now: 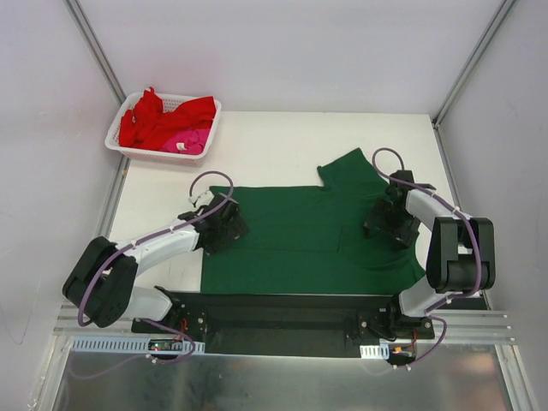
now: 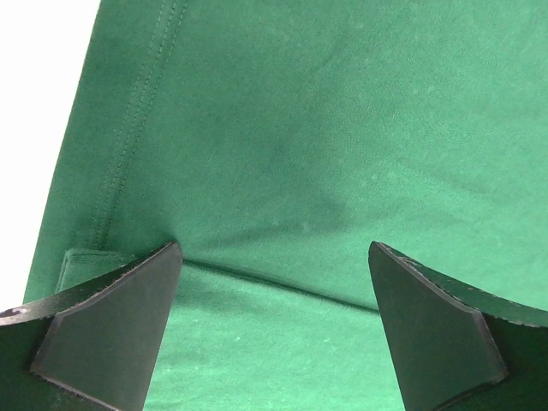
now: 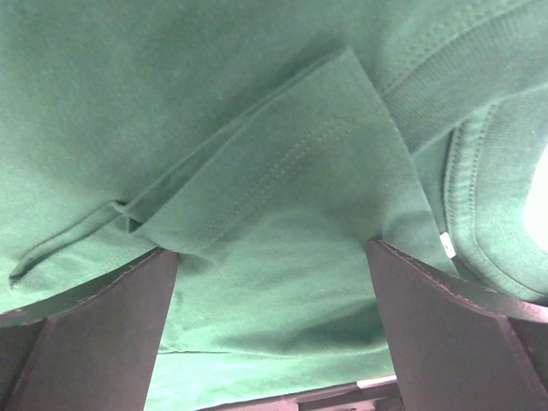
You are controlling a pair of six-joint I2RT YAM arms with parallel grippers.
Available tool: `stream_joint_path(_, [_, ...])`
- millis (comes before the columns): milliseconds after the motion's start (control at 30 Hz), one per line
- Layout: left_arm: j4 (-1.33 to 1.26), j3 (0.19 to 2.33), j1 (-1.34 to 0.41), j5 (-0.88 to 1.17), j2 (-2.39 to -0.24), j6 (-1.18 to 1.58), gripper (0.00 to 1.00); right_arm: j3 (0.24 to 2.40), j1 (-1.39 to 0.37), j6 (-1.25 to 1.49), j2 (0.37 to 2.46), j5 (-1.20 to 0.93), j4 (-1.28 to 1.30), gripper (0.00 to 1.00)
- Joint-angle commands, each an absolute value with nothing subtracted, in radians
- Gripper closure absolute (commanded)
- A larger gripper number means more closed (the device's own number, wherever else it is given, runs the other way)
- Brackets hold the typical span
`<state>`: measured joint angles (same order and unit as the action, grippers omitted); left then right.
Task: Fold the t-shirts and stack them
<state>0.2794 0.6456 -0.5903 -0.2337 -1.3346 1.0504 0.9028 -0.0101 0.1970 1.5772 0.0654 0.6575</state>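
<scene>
The green t-shirt [image 1: 300,244] lies spread flat on the bench [image 1: 282,141] between the two arms. That suits a fold made from both ends at once, with one arm set over each side of the cloth. The left end effector [image 1: 224,229] hangs low over the shirt's hem side with its jaws spread wide and gripping nothing. In its wrist view a soft fold edge [image 2: 282,282] runs across the gap between its fingers, and the stitched hem [image 2: 128,145] lies ahead and to its left. The right end effector [image 1: 387,224] is likewise fully released and empty, over the neck side. Between and just ahead of its fingers sits a flap with a stitched edge [image 3: 291,171], probably a sleeve turned inward. The ribbed collar [image 3: 479,163] and the small white neck label [image 3: 448,246] lie just beside its right finger. Whether either set of fingertips actually presses on the fabric cannot be told. The other sleeve [image 1: 347,167] sticks out flat on the far side of the right end effector, so the fold looks only partly made. Well beyond the left end effector, the white basket [image 1: 116,141] holds the red t-shirt [image 1: 158,116] and the pink t-shirt [image 1: 190,141], bunched up and not yet folded.
</scene>
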Motion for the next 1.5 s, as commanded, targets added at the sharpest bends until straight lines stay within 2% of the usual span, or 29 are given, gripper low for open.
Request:
stream_joint_path(0, [0.382, 0.667, -0.595, -0.284, -1.394, 0.991, 0.06, 0.89, -0.002, 0.192, 1.52, 0.094, 0.701, 0.04])
stream_joint_path(233, [0.393, 0.721, -0.595, -0.273, -1.355, 0.916, 0.06, 0.948, 0.021, 0.189, 1.442, 0.025, 0.759, 0.04])
stream_joint_path(367, [0.402, 0.822, -0.594, -0.238, -1.272, 0.824, 0.05, 1.151, 0.02, 0.144, 1.342, 0.028, 0.846, 0.04])
stream_joint_path(500, [0.428, 0.911, -0.586, -0.222, -1.253, 0.701, 0.04, 1.291, 0.02, 0.114, 1.335, -0.024, 0.89, 0.04])
stream_joint_path(600, [0.466, 0.928, -0.531, -0.172, -1.204, 0.701, 0.04, 1.304, 0.002, 0.117, 1.301, -0.087, 0.882, 0.04])
stream_joint_path(733, [0.453, 0.89, -0.347, -0.086, -1.158, 0.723, 0.01, 1.266, -0.02, 0.104, 1.285, -0.106, 0.81, 0.04])
stream_joint_path(900, [0.452, 0.96, -0.262, -0.025, -1.258, 0.661, 0.05, 1.402, -0.02, 0.133, 1.478, -0.164, 0.772, 0.03])
stream_joint_path(1000, [0.457, 0.922, -0.259, 0.046, -1.203, 0.707, 0.06, 1.511, -0.052, 0.141, 1.532, -0.198, 0.792, 0.03])
stream_joint_path(1133, [0.428, 0.79, -0.249, -0.093, -1.078, 0.9, 0.01, 1.505, -0.069, 0.195, 1.572, -0.086, 0.749, 0.04])
stream_joint_path(1233, [0.414, 0.855, -0.219, -0.111, -1.146, 0.901, 0.01, 1.538, -0.055, 0.204, 1.63, -0.136, 0.686, 0.04])
stream_joint_path(1400, [0.417, 0.94, -0.193, -0.089, -1.356, 0.905, 0.02, 1.815, -0.032, 0.158, 1.859, -0.12, 0.738, 0.04])
stream_joint_path(1467, [0.417, 0.95, -0.19, -0.103, -1.397, 0.931, 0.05, 1.85, -0.014, 0.15, 1.9, -0.136, 0.717, 0.04])
